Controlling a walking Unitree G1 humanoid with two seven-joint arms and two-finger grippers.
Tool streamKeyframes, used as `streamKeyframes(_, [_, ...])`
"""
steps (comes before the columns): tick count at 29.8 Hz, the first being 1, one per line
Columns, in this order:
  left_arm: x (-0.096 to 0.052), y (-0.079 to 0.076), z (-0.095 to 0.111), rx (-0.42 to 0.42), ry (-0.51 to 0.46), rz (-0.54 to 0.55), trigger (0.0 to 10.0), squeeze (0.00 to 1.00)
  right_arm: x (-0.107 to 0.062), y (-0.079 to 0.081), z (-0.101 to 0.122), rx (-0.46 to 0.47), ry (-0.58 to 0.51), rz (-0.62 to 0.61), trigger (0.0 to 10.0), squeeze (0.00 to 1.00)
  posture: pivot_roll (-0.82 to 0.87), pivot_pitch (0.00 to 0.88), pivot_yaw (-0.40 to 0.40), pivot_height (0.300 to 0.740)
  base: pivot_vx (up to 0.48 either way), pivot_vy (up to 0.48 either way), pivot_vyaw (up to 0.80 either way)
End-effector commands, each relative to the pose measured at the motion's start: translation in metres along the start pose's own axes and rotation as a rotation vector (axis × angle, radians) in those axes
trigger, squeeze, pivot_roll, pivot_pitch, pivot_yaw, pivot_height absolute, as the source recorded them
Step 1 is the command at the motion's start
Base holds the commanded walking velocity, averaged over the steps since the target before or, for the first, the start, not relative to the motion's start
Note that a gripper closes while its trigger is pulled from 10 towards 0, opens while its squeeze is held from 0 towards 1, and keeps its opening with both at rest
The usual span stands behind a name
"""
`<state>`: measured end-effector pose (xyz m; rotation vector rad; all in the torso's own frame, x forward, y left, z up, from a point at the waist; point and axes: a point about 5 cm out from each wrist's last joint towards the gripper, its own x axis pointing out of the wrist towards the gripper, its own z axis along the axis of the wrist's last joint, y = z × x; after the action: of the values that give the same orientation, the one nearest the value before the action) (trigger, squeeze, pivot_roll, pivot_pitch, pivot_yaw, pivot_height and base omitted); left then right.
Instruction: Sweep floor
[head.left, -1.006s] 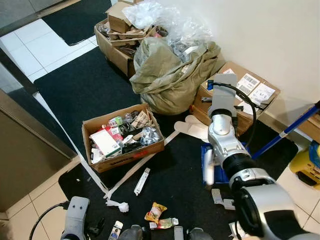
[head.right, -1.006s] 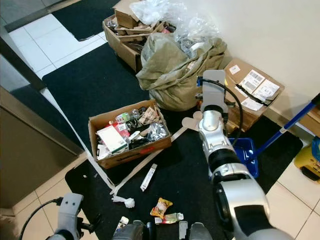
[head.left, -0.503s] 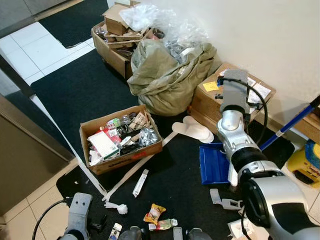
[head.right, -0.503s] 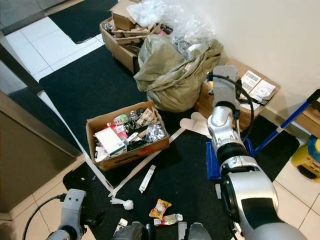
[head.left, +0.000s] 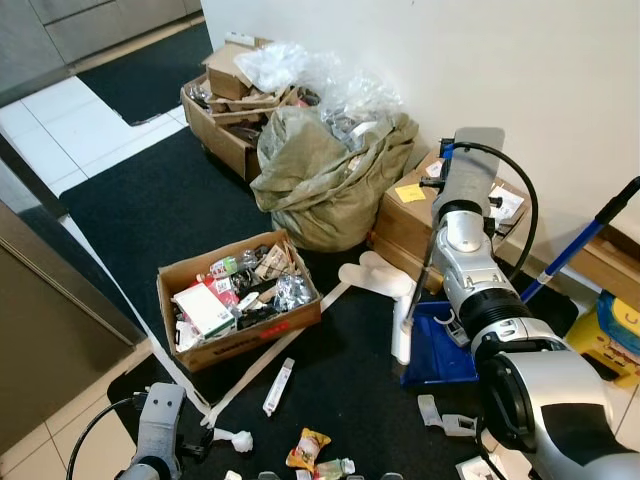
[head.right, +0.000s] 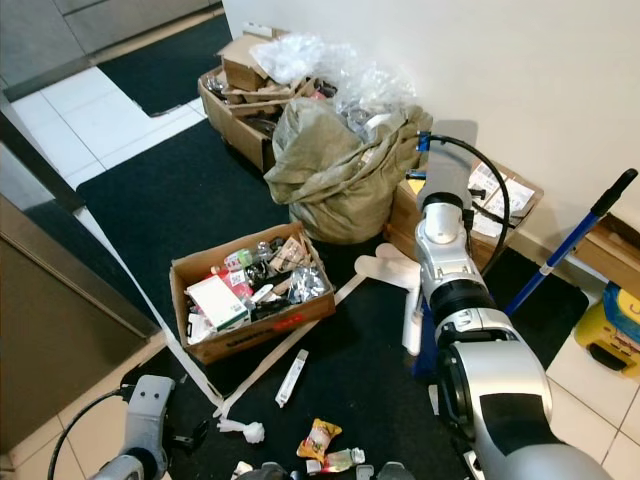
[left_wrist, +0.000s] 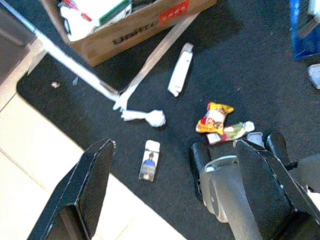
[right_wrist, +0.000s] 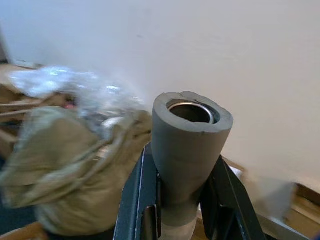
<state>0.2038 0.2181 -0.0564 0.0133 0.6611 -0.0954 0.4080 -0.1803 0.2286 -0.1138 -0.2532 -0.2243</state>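
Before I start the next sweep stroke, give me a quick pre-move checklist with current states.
1. Right gripper clamped on the grey foam handle: ok.
2. Left gripper open and free: ok.
3. Blue dustpan on the black mat: ok.
4. Litter unswept, snack wrapper and white stick pack: not ok.
5. Dustpan's long blue pole near the right arm: not ok.
6. Handle's lower end touching the floor: cannot tell.

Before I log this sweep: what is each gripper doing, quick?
Left gripper: open, holding nothing, above the littered black mat.
Right gripper: shut on the grey foam-covered handle.
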Motion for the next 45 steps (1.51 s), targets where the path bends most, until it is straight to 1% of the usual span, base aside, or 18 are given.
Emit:
streamKeyframes(1, [-0.004,-0.001,-0.013,-0.037,0.048,0.015,10.0,0.0,0.004,0.002,0.012,0.027,-0.036,0.033,10.0,0.0,-0.03,0.083,0.058,0.74,0.0,0.0,0.0])
streamKeyframes(3, [-0.005,-0.002,-0.018,-0.049,0.079,0.027,10.0,0.0,0.003,0.006,0.011,0.123,0.008,0.146,10.0,0.0,-0.03,0.076,0.06,0.74,0.0,0.0,0.0])
streamKeyframes(7, [-0.006,-0.001,-0.021,-0.053,0.102,0.038,10.0,0.0,0.001,0.013,0.011,0.178,0.025,0.236,10.0,0.0,-0.03,0.074,0.06,0.74,0.0,0.0,0.0])
streamKeyframes(9, [-0.008,0.002,-0.026,-0.068,0.133,0.068,10.0,0.0,-0.006,0.023,0.004,0.23,0.071,0.343,10.0,0.0,-0.03,0.068,0.055,0.74,0.0,0.0,0.0])
streamKeyframes(11, [-0.009,0.003,-0.029,-0.074,0.148,0.08,10.0,0.0,-0.009,0.029,0.0,0.254,0.096,0.39,10.0,0.0,-0.03,0.067,0.055,0.74,0.0,0.0,0.0])
streamKeyframes(12, [-0.009,0.003,-0.029,-0.074,0.148,0.08,10.0,0.0,-0.009,0.029,0.0,0.254,0.096,0.39,10.0,0.0,-0.03,0.067,0.055,0.74,0.0,0.0,0.0])
streamKeyframes(13, [-0.01,0.004,-0.032,-0.078,0.17,0.096,10.0,0.0,-0.016,0.037,-0.005,0.261,0.118,0.468,10.0,0.0,-0.03,0.061,0.054,0.74,0.0,0.0,0.0])
streamKeyframes(14, [-0.01,0.004,-0.032,-0.078,0.17,0.096,10.0,0.0,-0.016,0.037,-0.005,0.261,0.118,0.468,10.0,0.0,-0.03,0.061,0.054,0.74,0.0,0.0,0.0])
streamKeyframes(18, [-0.013,0.004,-0.039,-0.084,0.214,0.124,10.0,0.0,-0.032,0.053,-0.013,0.243,0.151,0.624,10.0,0.0,-0.03,0.053,0.051,0.74,0.0,0.0,0.0])
streamKeyframes(20, [-0.013,0.004,-0.039,-0.084,0.214,0.124,10.0,0.0,-0.032,0.053,-0.013,0.243,0.151,0.624,10.0,0.0,-0.03,0.053,0.051,0.74,0.0,0.0,0.0])
streamKeyframes(22, [-0.013,0.003,-0.042,-0.081,0.23,0.129,10.0,0.0,-0.037,0.057,-0.013,0.255,0.172,0.695,10.0,0.0,-0.03,0.054,0.049,0.74,0.0,0.0,0.0])
streamKeyframes(25, [-0.014,0.002,-0.043,-0.076,0.237,0.128,10.0,0.0,-0.04,0.058,-0.013,0.261,0.178,0.729,10.0,0.0,-0.03,0.054,0.049,0.74,0.0,0.0,0.0])
streamKeyframes(29, [-0.014,0.0,-0.045,-0.071,0.248,0.127,10.0,0.0,-0.043,0.057,-0.014,0.206,0.192,0.782,10.0,0.0,-0.03,0.052,0.05,0.74,0.0,0.0,0.0])
streamKeyframes(31, [-0.014,-0.001,-0.047,-0.068,0.258,0.123,10.0,0.0,-0.044,0.05,-0.016,0.12,0.208,0.797,10.0,0.0,-0.03,0.051,0.047,0.74,0.0,0.0,0.0])
streamKeyframes(32, [-0.014,-0.001,-0.047,-0.068,0.258,0.123,10.0,0.0,-0.044,0.05,-0.016,0.12,0.208,0.797,10.0,0.0,-0.03,0.051,0.047,0.74,0.0,0.0,0.0])
streamKeyframes(36, [-0.017,-0.002,-0.052,-0.064,0.281,0.121,10.0,0.0,-0.043,0.031,-0.019,0.016,0.269,0.797,10.0,0.0,-0.04,0.057,0.05,0.74,0.0,0.0,0.0])
streamKeyframes(39, [-0.018,-0.003,-0.055,-0.059,0.297,0.118,10.0,0.0,-0.049,0.024,-0.021,-0.045,0.311,0.847,10.0,0.0,-0.04,0.06,0.051,0.74,0.0,0.0,0.0])
streamKeyframes(45, [-0.018,-0.004,-0.056,-0.062,0.301,0.115,10.0,0.0,-0.063,0.027,-0.024,-0.057,0.347,0.941,10.0,0.0,-0.04,0.063,0.05,0.74,0.0,0.0,0.0])
